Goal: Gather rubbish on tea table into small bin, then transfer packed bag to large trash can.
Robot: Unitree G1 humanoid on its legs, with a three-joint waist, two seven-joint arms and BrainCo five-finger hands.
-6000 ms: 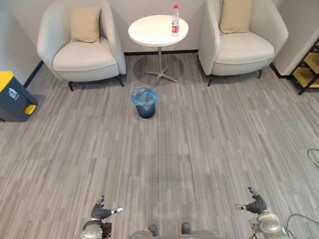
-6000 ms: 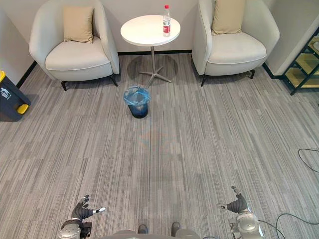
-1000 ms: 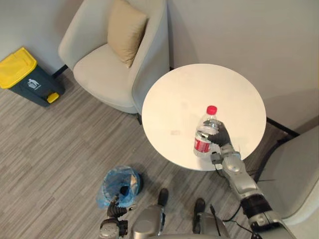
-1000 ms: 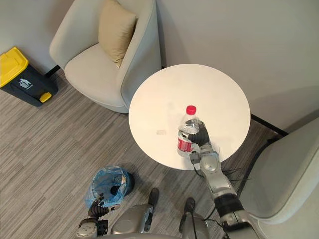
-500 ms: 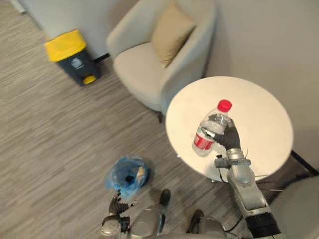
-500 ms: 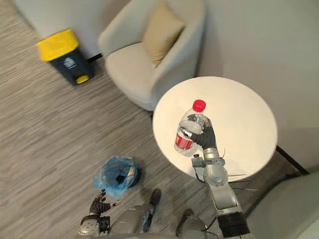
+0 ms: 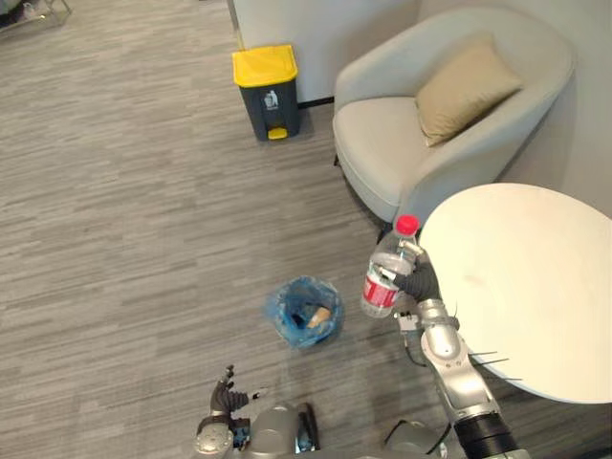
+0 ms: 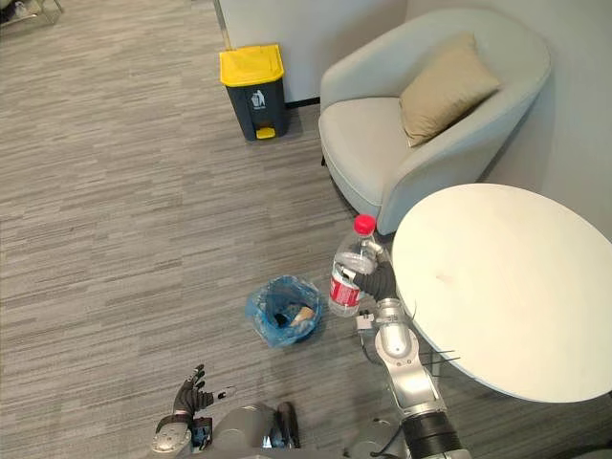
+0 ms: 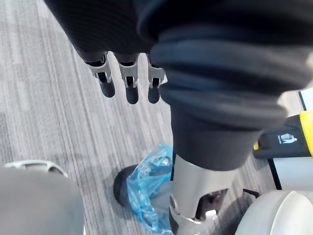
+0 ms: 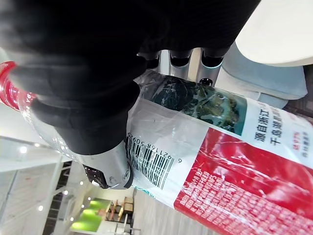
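A clear plastic bottle (image 7: pixel 385 273) with a red cap and red label is held tilted in the air, off the left edge of the round white tea table (image 7: pixel 535 287). My right hand (image 7: pixel 418 280) is shut on the bottle (image 10: pixel 205 147), fingers and thumb curled round its body. On the carpet to the left of the bottle stands the small bin (image 7: pixel 306 311), lined with a blue bag and holding some rubbish. My left hand (image 7: pixel 225 394) hangs low with straight fingers (image 9: pixel 128 88) and holds nothing. The large trash can (image 7: pixel 267 91), dark grey with a yellow lid, stands against the far wall.
A pale armchair (image 7: pixel 440 124) with a tan cushion (image 7: pixel 467 86) stands behind the tea table, right of the large trash can. Grey striped carpet (image 7: pixel 124 220) stretches away to the left.
The camera has swung left, so the table now lies at the right. The bottle in my right hand has moved from above the table top to beyond its left edge, nearer the small bin.
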